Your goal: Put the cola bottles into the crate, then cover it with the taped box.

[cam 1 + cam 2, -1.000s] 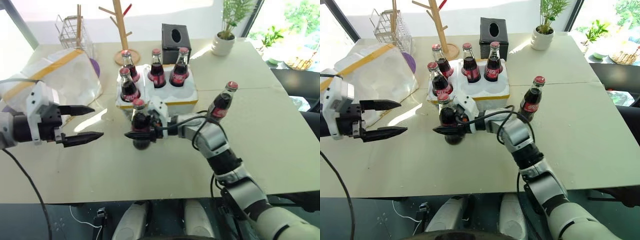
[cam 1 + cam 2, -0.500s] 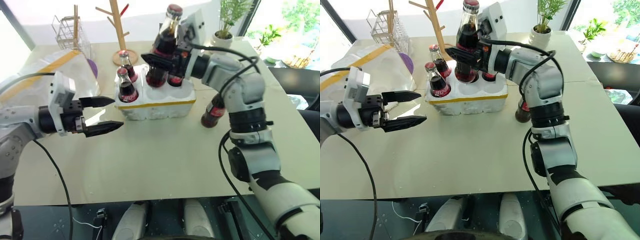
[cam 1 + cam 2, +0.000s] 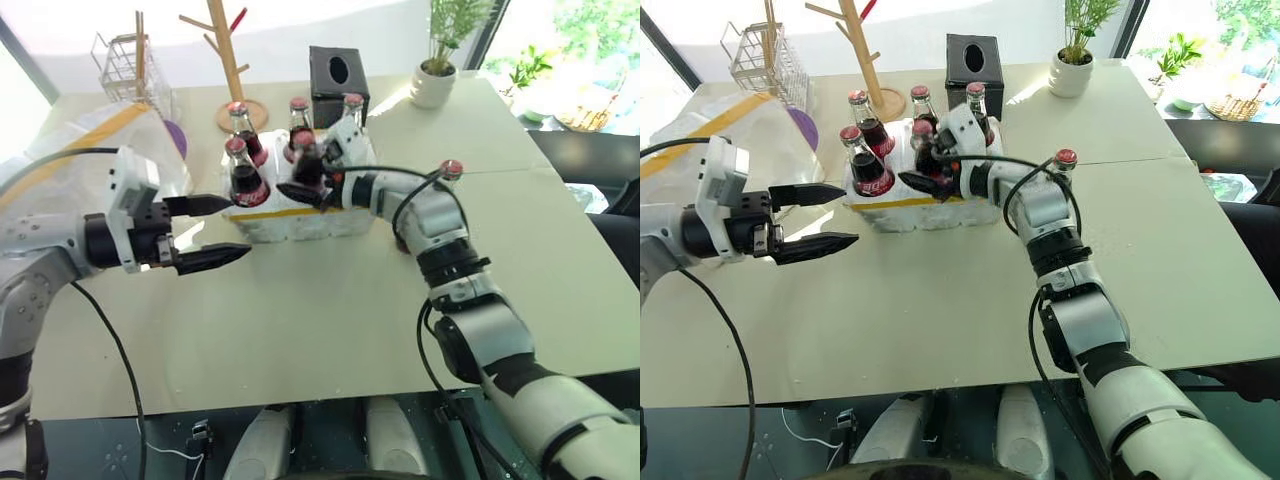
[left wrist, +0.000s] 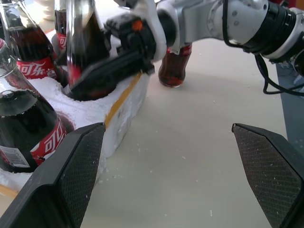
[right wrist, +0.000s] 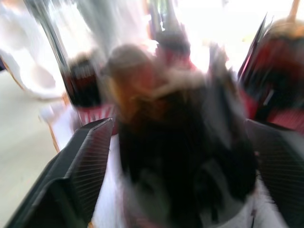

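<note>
Your right gripper [image 3: 930,172] has lowered its bottle [image 3: 923,150] into the crate [image 3: 902,205], jaws now wide. The last bottle [image 3: 1062,172] stands upright behind that arm; left gripper [image 3: 830,218] idles wide.

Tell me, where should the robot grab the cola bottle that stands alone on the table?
Probably around the body, above the label. The lone bottle stands upright beside the crate, behind the right arm. Coming level from its open side, away from the crate, looks easiest.
</note>
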Robot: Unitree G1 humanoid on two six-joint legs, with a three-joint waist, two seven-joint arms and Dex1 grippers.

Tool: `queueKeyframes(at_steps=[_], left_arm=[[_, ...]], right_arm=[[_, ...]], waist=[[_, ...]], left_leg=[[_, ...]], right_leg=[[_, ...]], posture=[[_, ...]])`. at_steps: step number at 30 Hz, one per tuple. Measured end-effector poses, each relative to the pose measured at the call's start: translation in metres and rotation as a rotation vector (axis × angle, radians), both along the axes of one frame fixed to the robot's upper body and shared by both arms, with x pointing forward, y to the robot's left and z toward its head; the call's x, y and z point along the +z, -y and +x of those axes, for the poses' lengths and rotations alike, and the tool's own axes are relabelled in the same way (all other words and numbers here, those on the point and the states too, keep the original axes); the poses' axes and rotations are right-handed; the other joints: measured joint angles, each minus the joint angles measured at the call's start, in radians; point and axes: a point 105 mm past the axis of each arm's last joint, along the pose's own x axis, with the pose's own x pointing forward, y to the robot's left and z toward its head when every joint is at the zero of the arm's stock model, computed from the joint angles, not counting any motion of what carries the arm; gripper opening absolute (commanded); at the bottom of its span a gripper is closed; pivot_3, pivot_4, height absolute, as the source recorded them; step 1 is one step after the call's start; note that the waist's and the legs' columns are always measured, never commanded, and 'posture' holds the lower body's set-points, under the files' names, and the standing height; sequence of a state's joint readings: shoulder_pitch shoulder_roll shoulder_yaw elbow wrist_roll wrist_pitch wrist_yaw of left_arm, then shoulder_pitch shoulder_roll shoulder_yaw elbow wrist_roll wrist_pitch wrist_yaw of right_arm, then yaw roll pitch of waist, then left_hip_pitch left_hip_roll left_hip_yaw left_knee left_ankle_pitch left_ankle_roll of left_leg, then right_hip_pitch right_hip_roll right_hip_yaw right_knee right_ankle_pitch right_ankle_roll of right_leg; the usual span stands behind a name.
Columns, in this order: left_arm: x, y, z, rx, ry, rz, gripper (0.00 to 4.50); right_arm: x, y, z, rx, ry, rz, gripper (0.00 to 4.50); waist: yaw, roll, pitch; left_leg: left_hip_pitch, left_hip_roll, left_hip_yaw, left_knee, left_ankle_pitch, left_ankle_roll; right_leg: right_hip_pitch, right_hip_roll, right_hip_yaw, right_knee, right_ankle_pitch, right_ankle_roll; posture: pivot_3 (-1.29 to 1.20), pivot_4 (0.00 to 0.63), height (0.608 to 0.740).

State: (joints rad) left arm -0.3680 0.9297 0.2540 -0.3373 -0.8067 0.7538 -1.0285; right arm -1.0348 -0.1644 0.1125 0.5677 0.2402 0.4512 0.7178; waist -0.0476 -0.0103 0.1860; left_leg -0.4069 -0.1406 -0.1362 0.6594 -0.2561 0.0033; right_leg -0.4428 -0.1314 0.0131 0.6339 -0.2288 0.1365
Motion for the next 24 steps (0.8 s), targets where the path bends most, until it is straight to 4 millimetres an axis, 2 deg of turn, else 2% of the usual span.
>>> queueKeyframes(at_steps=[3, 7, 9, 13, 15, 18, 21, 24], left_arm=[[-0.001, 0.004, 0.001, -0.012, -0.004, -0.009, 4.5], [0.003, 0.017, 0.004, -0.055, 0.012, -0.034, 4.5], [0.004, 0.023, 0.005, -0.08, 0.014, -0.047, 4.5], [0.002, 0.035, 0.008, -0.12, 0.004, -0.066, 4.5], [0.001, 0.04, 0.01, -0.137, -0.003, -0.077, 4.5], [0.0, 0.049, 0.014, -0.175, -0.016, -0.083, 4.5], [0.0, 0.055, 0.017, -0.204, -0.017, -0.091, 4.5], [0.003, 0.061, 0.019, -0.231, -0.007, -0.085, 4.5]], right_arm=[[0.001, 0.004, -0.001, -0.015, 0.011, -0.002, 4.46], [0.013, 0.028, -0.016, -0.034, 0.031, 0.023, 4.46], [0.029, 0.048, -0.032, -0.052, 0.06, 0.032, 4.46], [0.054, 0.078, -0.08, -0.032, 0.1, 0.033, 4.46], [0.052, 0.087, -0.099, -0.02, 0.068, 0.017, 4.46], [0.027, 0.112, -0.124, -0.056, -0.075, -0.008, 4.46], [0.013, 0.135, -0.142, -0.12, -0.168, 0.008, 4.46], [0.009, 0.16, -0.15, -0.242, -0.185, 0.006, 4.46]], waist=[[0.004, 0.0, 0.0], [0.013, 0.0, 0.0], [0.019, 0.0, 0.0], [0.032, 0.0, 0.0], [0.033, 0.0, 0.0], [0.041, 0.0, 0.0], [0.041, 0.0, 0.0], [0.041, 0.0, 0.0]], left_leg=[[0.0, 0.0, 0.0, 0.0, 0.0, 0.0], [-0.002, -0.001, -0.001, 0.002, 0.0, 0.0], [-0.002, -0.002, -0.002, 0.002, 0.0, 0.0], [-0.001, -0.001, -0.001, 0.002, 0.0, 0.001], [-0.001, 0.0, 0.0, 0.002, -0.001, 0.001], [-0.001, -0.001, 0.0, 0.003, -0.003, 0.005], [-0.001, -0.001, 0.0, 0.003, -0.003, 0.005], [-0.001, -0.001, 0.001, 0.003, -0.002, 0.004]], right_leg=[[0.0, 0.0, 0.0, 0.0, 0.0, 0.0], [0.0, -0.001, 0.0, 0.001, 0.0, 0.0], [0.0, -0.001, 0.0, 0.001, 0.0, 0.0], [0.0, -0.001, 0.0, 0.0, 0.0, 0.0], [0.001, -0.001, 0.0, -0.002, 0.0, 0.0], [0.002, -0.001, 0.0, -0.002, 0.0, 0.0], [0.002, -0.002, 0.0, -0.002, 0.0, 0.0], [0.003, -0.002, 0.0, -0.002, 0.0, 0.0]], posture=[[0.0, 0.15, 0.74], [0.0, 0.15, 0.74], [0.0, 0.15, 0.74], [0.0, 0.15, 0.74], [0.0, 0.15, 0.74], [0.0, 0.15, 0.74], [0.0, 0.15, 0.74], [0.0, 0.15, 0.74]])
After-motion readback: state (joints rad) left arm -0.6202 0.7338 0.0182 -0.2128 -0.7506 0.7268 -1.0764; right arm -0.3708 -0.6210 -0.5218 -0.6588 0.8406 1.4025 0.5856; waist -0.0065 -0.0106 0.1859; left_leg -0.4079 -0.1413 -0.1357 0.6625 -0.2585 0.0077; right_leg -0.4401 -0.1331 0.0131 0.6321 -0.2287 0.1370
